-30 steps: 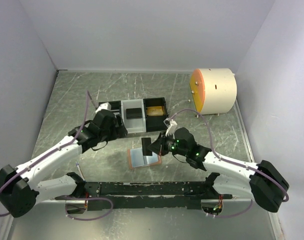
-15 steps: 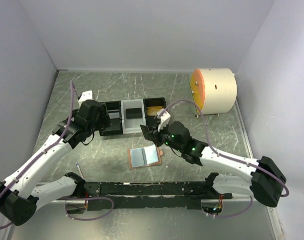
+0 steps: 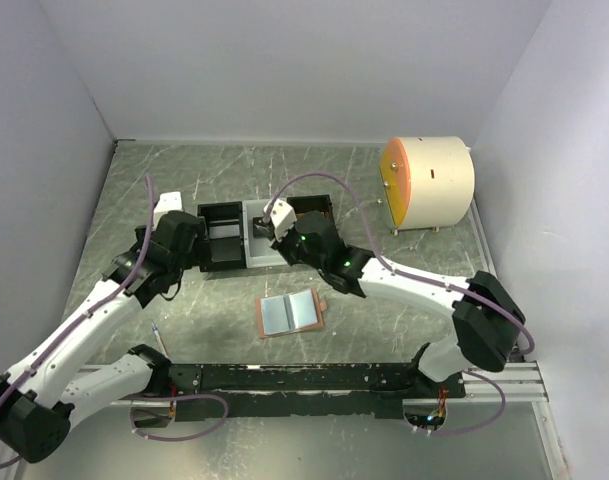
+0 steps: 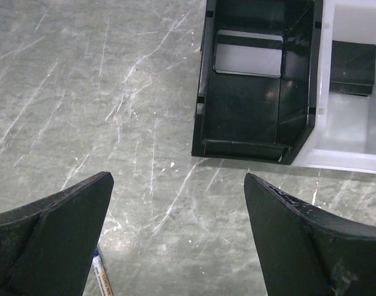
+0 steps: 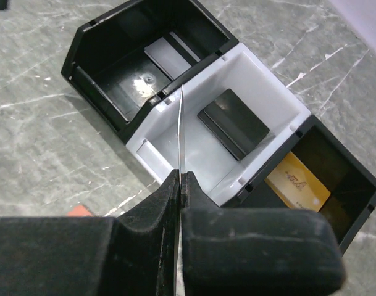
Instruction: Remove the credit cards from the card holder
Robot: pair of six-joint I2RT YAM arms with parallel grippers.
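Inside tray (image 5: 274, 83) 3 cards (image 5: 233, 123); right gripper (image 5: 180, 179), 1.

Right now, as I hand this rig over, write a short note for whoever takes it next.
Left tool: open, empty, above the table beside the tray.
Right tool: shut on a card, held edge-on over the tray.
Card holder: lying open on the table, on the tray's near side.
Done: pale card, dark card and gold card, one per compartment.
Left: release the held card; whether more cards remain is unclear.
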